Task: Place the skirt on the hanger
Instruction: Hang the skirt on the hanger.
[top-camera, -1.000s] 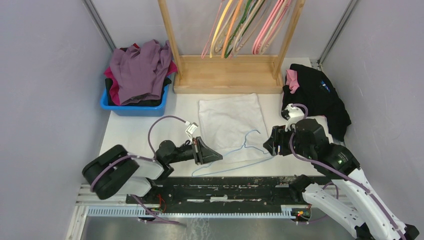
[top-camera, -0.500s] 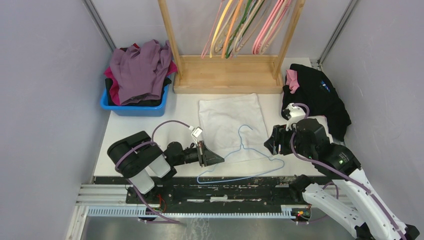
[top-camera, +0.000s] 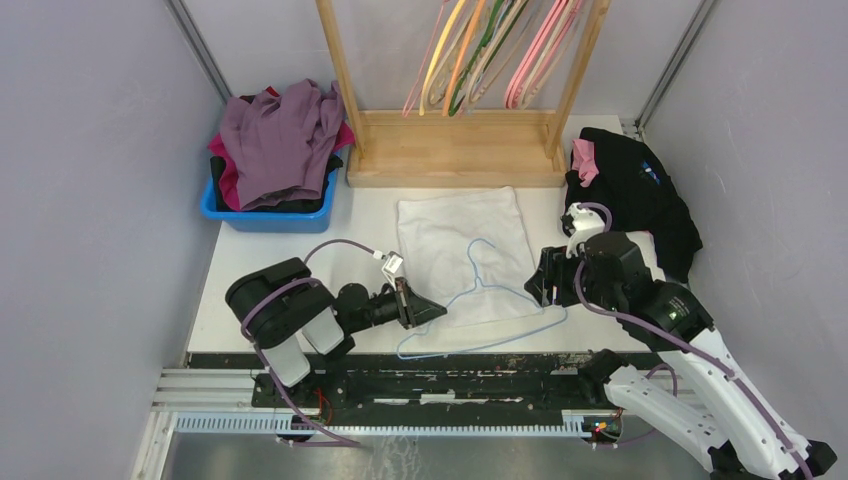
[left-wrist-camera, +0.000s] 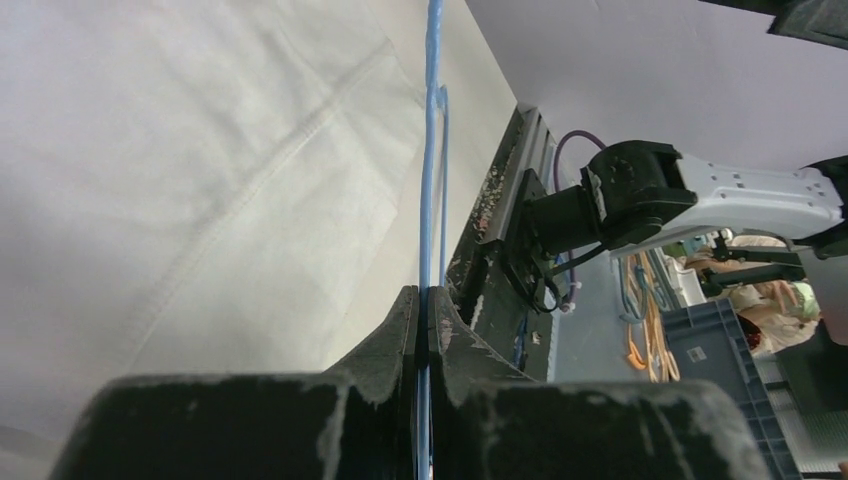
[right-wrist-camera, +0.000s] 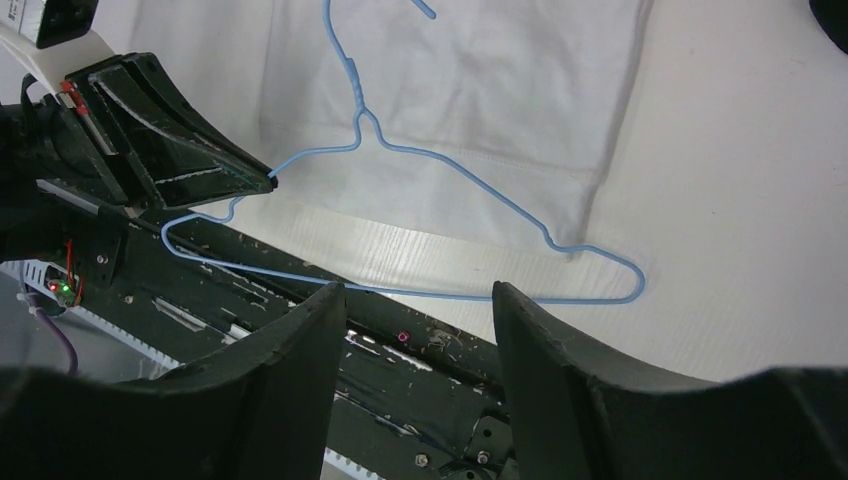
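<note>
A white skirt (top-camera: 462, 240) lies flat on the table in front of the wooden rack. A light-blue wire hanger (top-camera: 476, 280) rests partly on the skirt's near hem, its hook pointing away over the cloth. My left gripper (top-camera: 440, 312) is shut on the hanger's left shoulder; in the left wrist view the wire (left-wrist-camera: 430, 150) runs straight out from between the closed fingertips (left-wrist-camera: 422, 292) across the skirt (left-wrist-camera: 200, 150). My right gripper (top-camera: 548, 282) stands open high above the hanger's right end. In the right wrist view its fingers (right-wrist-camera: 418, 290) hover above the hanger (right-wrist-camera: 353, 85), holding nothing.
A blue bin (top-camera: 265, 217) heaped with purple and pink clothes sits at the back left. The wooden rack (top-camera: 455, 150) carries several coloured hangers (top-camera: 490, 50). A black garment (top-camera: 640, 190) lies at the right. A black rail (top-camera: 450, 365) runs along the near edge.
The left arm has drawn in and swung, turning the hanger so its hook moved further onto the skirt. The right gripper has shifted slightly away from me and stayed open.
</note>
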